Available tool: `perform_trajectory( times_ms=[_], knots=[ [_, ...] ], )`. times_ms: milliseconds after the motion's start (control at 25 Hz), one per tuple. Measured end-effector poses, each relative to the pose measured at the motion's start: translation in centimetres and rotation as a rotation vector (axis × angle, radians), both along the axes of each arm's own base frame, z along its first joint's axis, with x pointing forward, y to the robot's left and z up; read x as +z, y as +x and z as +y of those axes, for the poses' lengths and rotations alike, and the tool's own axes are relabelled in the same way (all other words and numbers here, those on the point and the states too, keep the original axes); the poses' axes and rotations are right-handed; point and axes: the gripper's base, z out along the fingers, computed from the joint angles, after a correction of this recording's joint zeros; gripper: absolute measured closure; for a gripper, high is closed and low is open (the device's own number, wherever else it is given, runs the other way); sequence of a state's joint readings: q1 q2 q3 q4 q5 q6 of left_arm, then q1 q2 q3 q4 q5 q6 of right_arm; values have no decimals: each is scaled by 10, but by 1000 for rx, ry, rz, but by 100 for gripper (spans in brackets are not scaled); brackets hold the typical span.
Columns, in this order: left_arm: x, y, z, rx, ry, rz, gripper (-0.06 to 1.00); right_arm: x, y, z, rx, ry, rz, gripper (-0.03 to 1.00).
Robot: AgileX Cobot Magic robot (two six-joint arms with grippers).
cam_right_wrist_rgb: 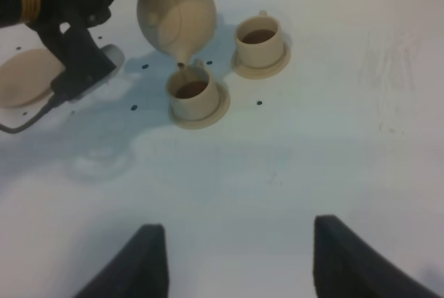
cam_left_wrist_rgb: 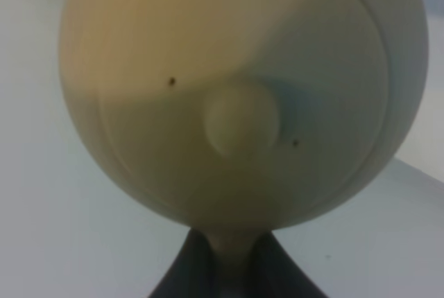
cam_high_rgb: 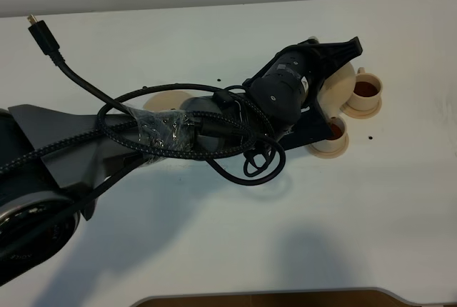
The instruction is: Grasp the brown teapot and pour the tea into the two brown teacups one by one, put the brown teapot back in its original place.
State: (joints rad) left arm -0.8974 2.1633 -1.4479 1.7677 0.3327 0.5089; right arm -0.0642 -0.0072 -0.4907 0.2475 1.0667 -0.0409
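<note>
The teapot (cam_right_wrist_rgb: 177, 14) hangs over the near teacup (cam_right_wrist_rgb: 191, 95). The second teacup (cam_right_wrist_rgb: 259, 37) stands just right, farther back. The wide saucer (cam_high_rgb: 163, 100) lies well left on the counter (cam_high_rgb: 371, 214).

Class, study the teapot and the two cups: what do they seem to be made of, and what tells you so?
The teapot looks like unglazed clay: pale tan, matte, no bright glints. The cups seem the same clay: matching dull tan walls.

Tan teapot (cam_right_wrist_rgb: 177, 10) aslant over 1 teacup (cam_right_wrist_rgb: 191, 95); other teacup (cam_right_wrist_rgb: 259, 39) tea-filled
</note>
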Motion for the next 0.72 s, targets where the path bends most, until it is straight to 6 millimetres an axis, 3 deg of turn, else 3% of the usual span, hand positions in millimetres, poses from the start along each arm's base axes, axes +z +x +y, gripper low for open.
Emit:
perform_trajectory(
  times_ms=[720],
  knots=[
    [2, 0, -2, -47, 50, -24, 80, 0, 0, 0, 0, 0, 0, 49]
  ],
)
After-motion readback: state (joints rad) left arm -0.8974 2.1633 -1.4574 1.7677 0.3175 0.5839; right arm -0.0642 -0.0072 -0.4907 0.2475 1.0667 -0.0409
